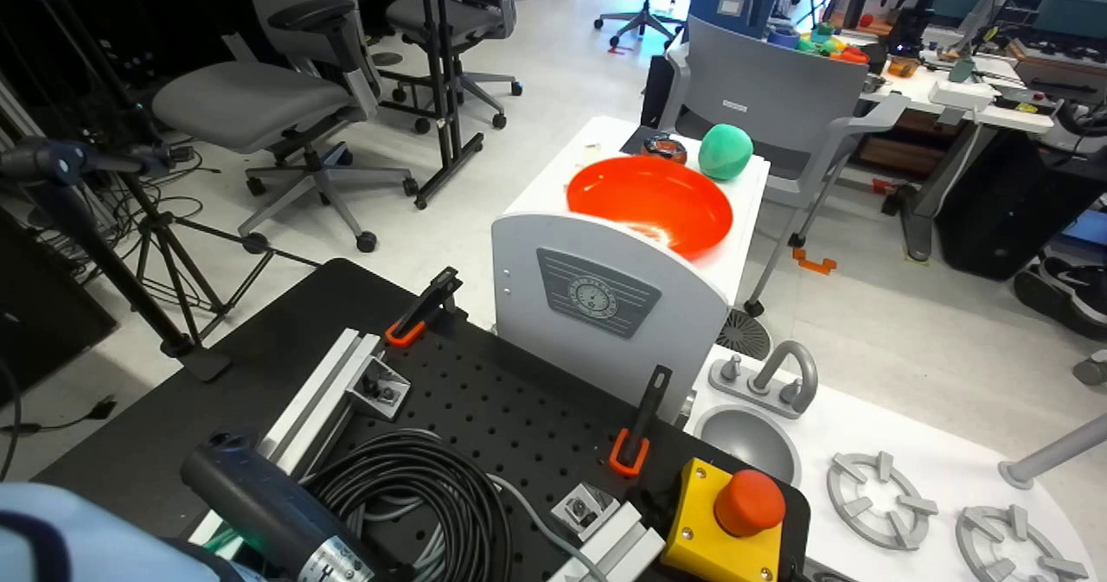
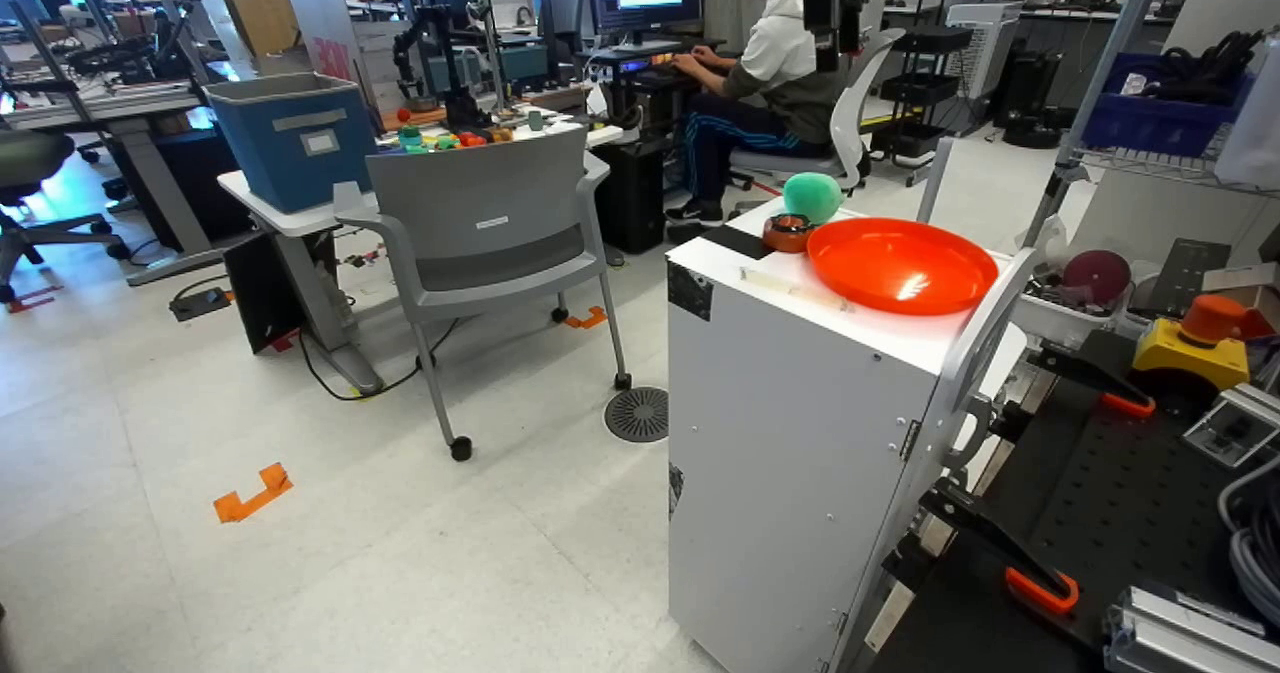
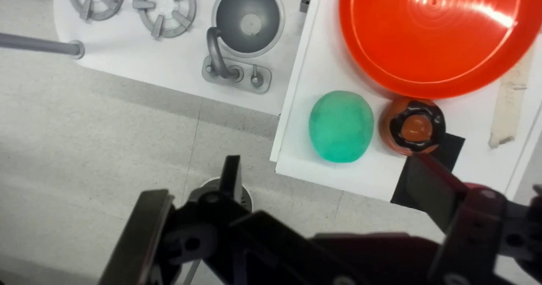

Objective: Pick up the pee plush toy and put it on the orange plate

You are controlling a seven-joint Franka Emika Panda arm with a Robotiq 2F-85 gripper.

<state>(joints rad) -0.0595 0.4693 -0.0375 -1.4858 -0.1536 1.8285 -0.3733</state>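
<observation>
On the white surface [image 3: 328, 62] lies the orange plate [image 3: 415, 43], cropped at the wrist view's top. The gripper [image 3: 328, 181] (partly beyond the frame) stands spread wide; near the plate sits the green plush toy [image 3: 341, 126].

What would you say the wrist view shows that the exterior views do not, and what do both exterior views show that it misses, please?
Only the wrist view clearly shows the gripper's fingers, spread apart, and faint rings in the middle of the orange plate.

Only the exterior views show the yellow box with its red button and the black perforated board.

All share the green plush ball beside the orange plate and a small brown object, all on the white cabinet top.
</observation>
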